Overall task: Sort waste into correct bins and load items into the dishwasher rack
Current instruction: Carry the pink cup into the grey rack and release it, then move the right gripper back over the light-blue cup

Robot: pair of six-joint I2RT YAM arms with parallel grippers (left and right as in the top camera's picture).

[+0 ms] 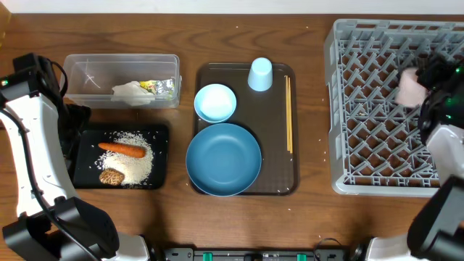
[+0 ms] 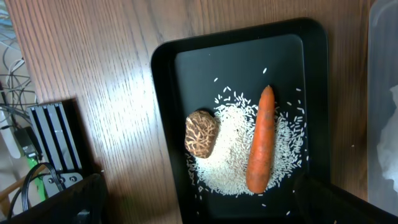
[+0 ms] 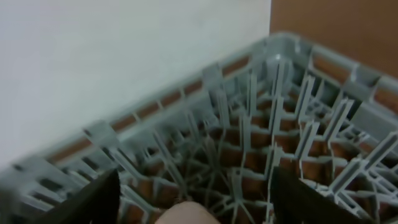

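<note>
Wrapper (image 1: 149,85) in clear tub (image 1: 72,59) too small to read

left arm (image 1: 29,145): bent at left side, wrist facing down
left gripper (image 2: 199,186): jaws wide (full spread)
right arm (image 1: 444,145): extended, far right
right gripper (image 3: 194,198): jaws parted

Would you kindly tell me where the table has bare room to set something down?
Bare wood: the strip between the brown tray and the grey rack, and the front edge below the black tray. Crowded: the brown tray, filled by plate, bowl, cup and chopsticks.
</note>
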